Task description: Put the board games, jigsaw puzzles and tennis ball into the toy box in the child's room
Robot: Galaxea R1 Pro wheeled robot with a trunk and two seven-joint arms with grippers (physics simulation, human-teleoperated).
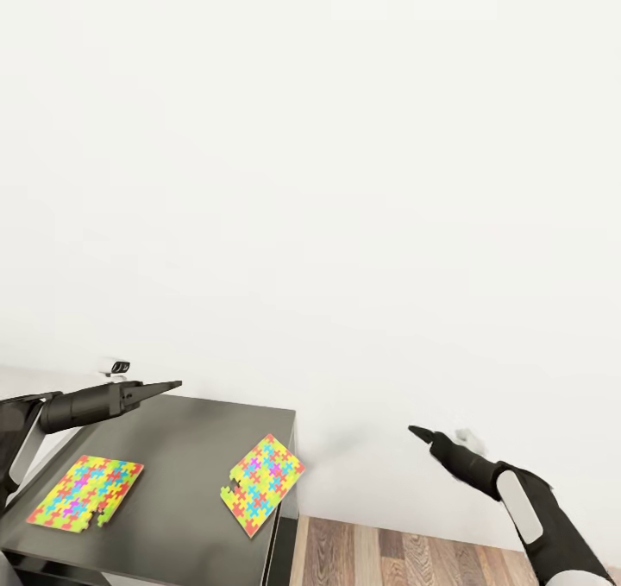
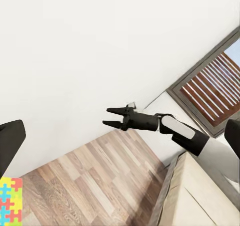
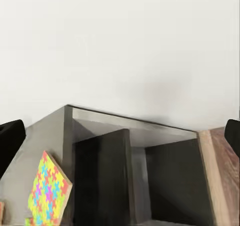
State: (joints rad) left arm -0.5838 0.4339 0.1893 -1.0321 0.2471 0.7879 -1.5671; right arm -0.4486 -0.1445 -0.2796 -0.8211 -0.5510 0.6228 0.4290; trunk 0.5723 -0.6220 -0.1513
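A: Two jigsaw puzzles are lying flat on the dark grey desk [image 1: 185, 448]. The first puzzle [image 1: 84, 492] is sitting toward the desk's near left side; the second puzzle [image 1: 262, 484] is sitting at the desk's right edge, one corner hanging over it. Neither is touching a gripper.

B: Noting materials: thin sheets of interlocked pieces in yellow, green, red, blue and pink; desk top matte and smooth; wood-plank floor [image 1: 431, 556] showing to the right of the desk.

A: Left gripper [image 1: 171, 385] is hovering above the desk's far left part, its fingers spread wide open, holding nothing. Right gripper [image 2: 111, 116] is hanging over the floor, well apart from the desk, fingers spread and empty.

B: Judgement: both arms are being carried raised, probably for clearance. The overhanging sheet is offering an exposed edge to pinch.
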